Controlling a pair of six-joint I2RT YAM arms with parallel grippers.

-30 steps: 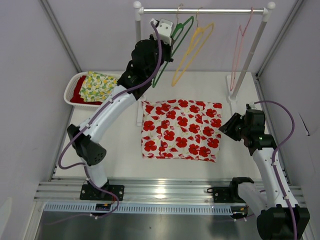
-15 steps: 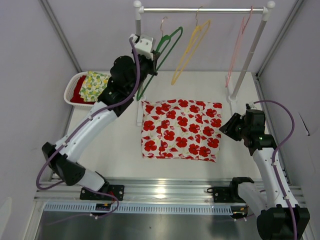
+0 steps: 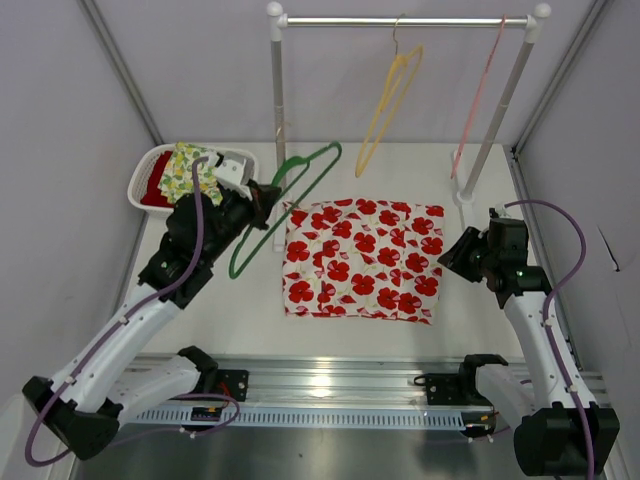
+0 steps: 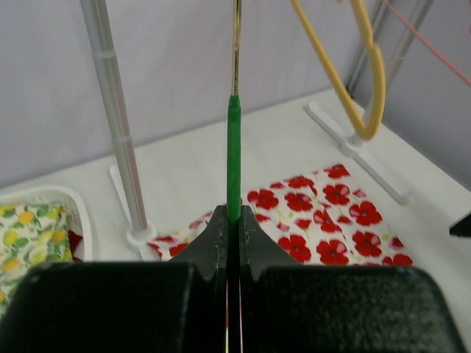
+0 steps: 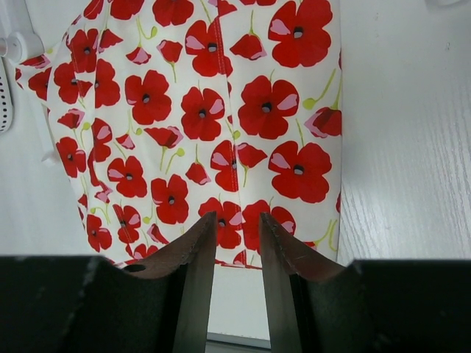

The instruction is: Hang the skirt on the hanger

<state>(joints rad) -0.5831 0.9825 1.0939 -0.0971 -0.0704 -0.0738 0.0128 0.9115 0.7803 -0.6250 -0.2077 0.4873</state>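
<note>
The skirt [image 3: 362,257], white with red poppies, lies flat on the table; it also shows in the right wrist view [image 5: 206,110] and the left wrist view [image 4: 324,220]. My left gripper [image 3: 262,197] is shut on the green hanger [image 3: 290,200], held off the rail, above the table left of the skirt. In the left wrist view the green hanger [image 4: 233,147] runs up from between the closed fingers [image 4: 218,229]. My right gripper [image 3: 452,252] is open and empty at the skirt's right edge, its fingers [image 5: 195,250] above the cloth.
A clothes rail [image 3: 400,20] at the back carries a yellow hanger [image 3: 388,95] and a pink hanger [image 3: 478,95]. A white basket [image 3: 148,170] with folded clothes stands at the back left. The rail's left post [image 3: 278,120] stands just behind the green hanger.
My left arm has pulled the green hanger off the rail and brought it down and toward me, to the left of the skirt. The right arm has not moved.
</note>
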